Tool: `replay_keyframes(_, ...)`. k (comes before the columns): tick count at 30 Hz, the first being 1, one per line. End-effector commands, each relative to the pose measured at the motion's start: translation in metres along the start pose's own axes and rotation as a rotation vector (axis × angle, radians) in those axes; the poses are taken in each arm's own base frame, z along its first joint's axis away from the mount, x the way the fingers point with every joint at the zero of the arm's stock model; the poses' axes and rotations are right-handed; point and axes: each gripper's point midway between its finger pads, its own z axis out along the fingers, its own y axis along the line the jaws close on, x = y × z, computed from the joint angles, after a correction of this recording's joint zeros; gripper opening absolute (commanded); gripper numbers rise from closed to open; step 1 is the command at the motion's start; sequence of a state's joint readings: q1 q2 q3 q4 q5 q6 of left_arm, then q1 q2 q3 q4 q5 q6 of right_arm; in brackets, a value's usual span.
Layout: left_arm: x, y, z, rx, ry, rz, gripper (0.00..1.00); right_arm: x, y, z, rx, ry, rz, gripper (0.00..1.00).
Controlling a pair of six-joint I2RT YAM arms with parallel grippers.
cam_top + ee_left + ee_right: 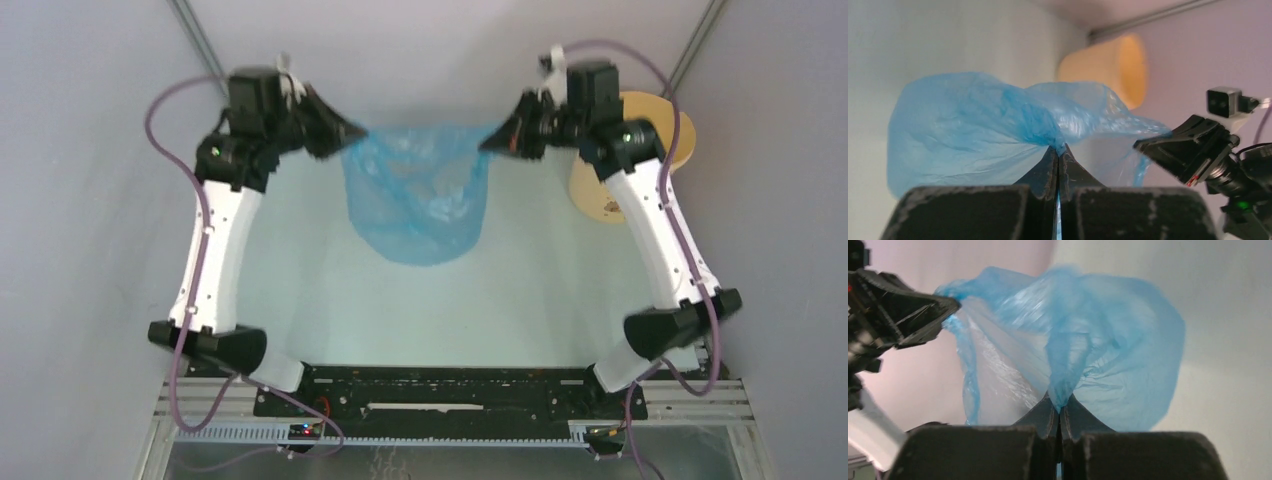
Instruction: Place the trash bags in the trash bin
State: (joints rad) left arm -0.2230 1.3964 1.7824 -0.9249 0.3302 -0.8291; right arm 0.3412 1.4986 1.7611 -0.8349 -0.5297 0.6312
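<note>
A thin light-blue trash bag hangs stretched between both grippers above the middle of the table, its mouth pulled wide. My left gripper is shut on the bag's left rim, and the film bunches at its tips. My right gripper is shut on the right rim, with the film pinched at its tips. The bag fills both wrist views. The pale yellow trash bin stands at the far right, partly hidden behind my right arm, and shows blurred in the left wrist view.
Grey walls enclose the table on the left, right and back. The right gripper's black body and camera show in the left wrist view. The left gripper's black body shows in the right wrist view. The arm bases sit on a metal frame at the near edge.
</note>
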Motion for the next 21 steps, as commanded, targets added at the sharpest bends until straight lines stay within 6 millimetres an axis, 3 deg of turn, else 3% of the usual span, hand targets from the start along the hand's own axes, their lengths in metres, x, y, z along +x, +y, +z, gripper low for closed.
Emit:
replay_keyframes(1, -0.05, -0.152, -0.126, 0.431, -0.245, 0.214, 0.0, -0.041, 0.15, -0.102, -0.268, -0.218, -0.29, 0.0)
replay_keyframes(3, -0.05, -0.192, -0.189, 0.581, -0.406, 0.347, 0.0, -0.039, 0.19, -0.141, -0.396, -0.302, -0.356, 0.0)
replay_keyframes(5, -0.041, -0.199, -0.222, 0.662, -0.487, 0.406, 0.0, -0.031, 0.198, -0.152, -0.468, -0.325, -0.348, 0.0)
replay_keyframes(7, -0.031, -0.157, -0.185, 0.575, -0.485, 0.36, 0.0, -0.021, 0.184, -0.144, -0.5, -0.354, -0.308, 0.0)
replay_keyframes(8, -0.027, -0.135, -0.178, 0.531, -0.509, 0.328, 0.0, -0.015, 0.168, -0.134, -0.49, -0.357, -0.273, 0.0)
replay_keyframes(11, -0.001, -0.051, -0.124, 0.318, -0.454, 0.236, 0.0, 0.005, 0.108, -0.096, -0.394, -0.289, -0.173, 0.0)
replay_keyframes(13, 0.028, 0.003, -0.085, 0.182, -0.338, 0.195, 0.0, 0.029, 0.06, -0.063, -0.288, -0.198, -0.135, 0.0)
replay_keyframes(16, 0.084, 0.08, -0.03, 0.021, -0.125, 0.14, 0.0, 0.073, -0.001, -0.031, -0.125, -0.061, -0.127, 0.0)
replay_keyframes(21, 0.161, 0.168, 0.007, -0.108, 0.092, 0.074, 0.0, 0.152, -0.088, -0.002, 0.108, 0.169, -0.166, 0.0)
